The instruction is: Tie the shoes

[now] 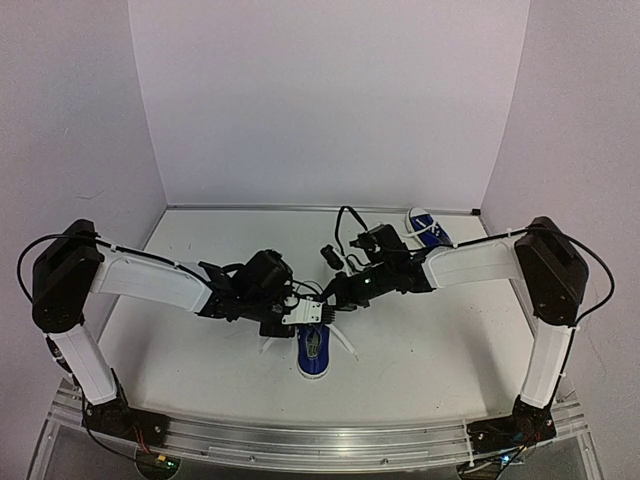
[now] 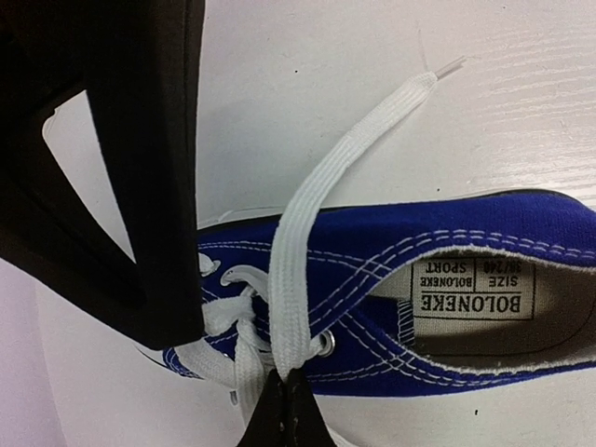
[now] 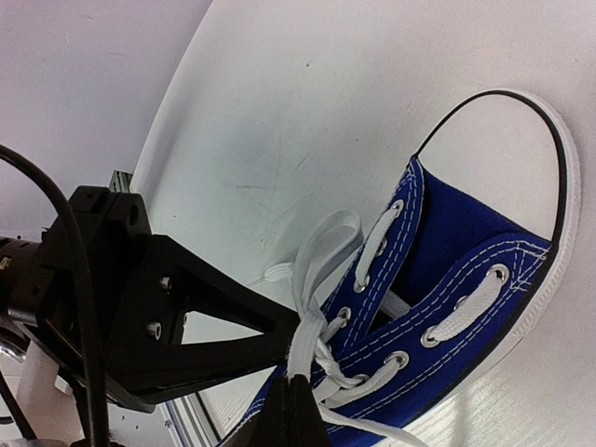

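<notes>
One blue sneaker (image 1: 313, 352) lies near the table's front centre, heel toward the front edge. In the left wrist view the sneaker (image 2: 447, 233) shows its insole label. My left gripper (image 1: 303, 313) is above its laces, and its jaws (image 2: 286, 377) are shut on a flat white lace (image 2: 321, 186) that runs up across the shoe. My right gripper (image 1: 335, 298) meets it from the right. Its jaws (image 3: 300, 380) are shut on a folded loop of white lace (image 3: 321, 270) over the sneaker (image 3: 466, 270). A second blue sneaker (image 1: 425, 228) lies at the back right.
White walls close in the table on the left, back and right. An aluminium rail (image 1: 320, 445) runs along the front edge between the arm bases. The other gripper's black body fills the left of each wrist view (image 2: 112, 186) (image 3: 158, 317).
</notes>
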